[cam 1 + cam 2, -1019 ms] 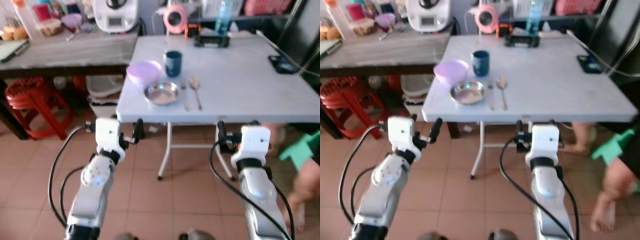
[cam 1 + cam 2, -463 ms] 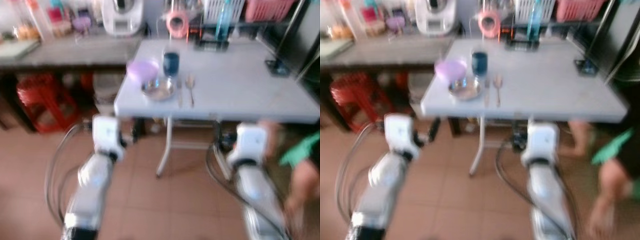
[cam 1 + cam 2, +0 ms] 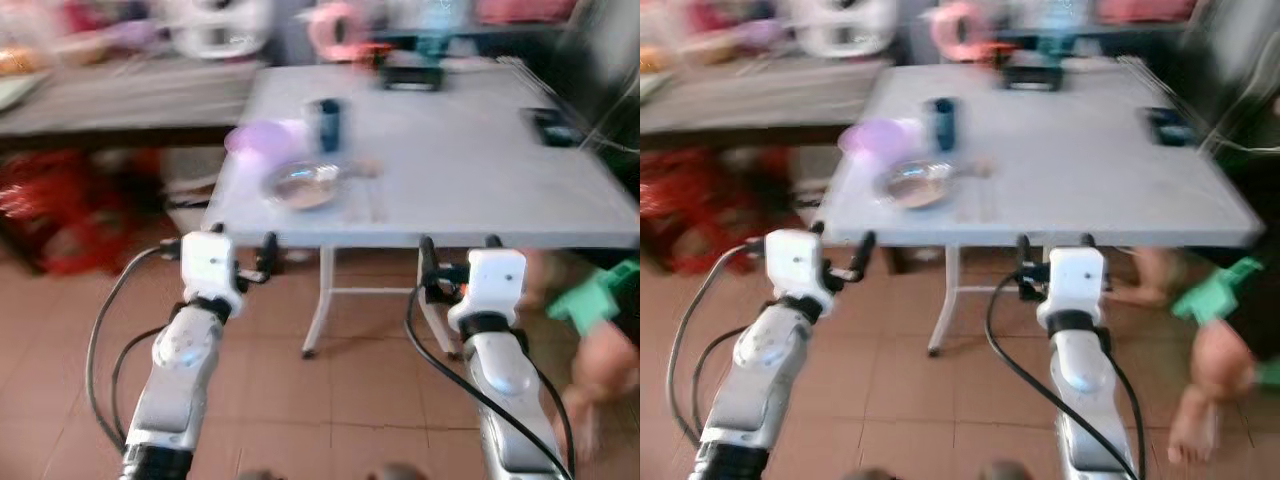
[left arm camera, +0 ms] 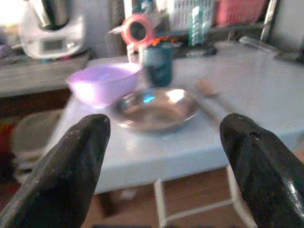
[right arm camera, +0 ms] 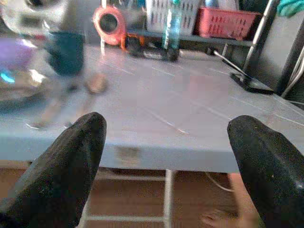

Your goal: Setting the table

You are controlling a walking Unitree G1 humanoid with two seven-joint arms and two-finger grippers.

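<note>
While the left gripper [image 3: 232,244] hangs wide apart and empty in front of the tabletop's [image 3: 460,160] near edge, a purple bowl [image 4: 103,83], metal plate [image 4: 156,108], blue cup [image 4: 157,63] and spoon [image 4: 207,88] cluster by its near-left corner, and the right gripper [image 3: 457,246] hangs likewise spread, holding nothing.

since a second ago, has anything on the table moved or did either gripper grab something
Nothing on the table has moved. The whole picture has shifted and blurred, so the camera moved with the robot. The left gripper and right gripper stay open and empty, held up before the table's near edge. The purple bowl, steel plate, blue cup and spoon lie as before.
</note>
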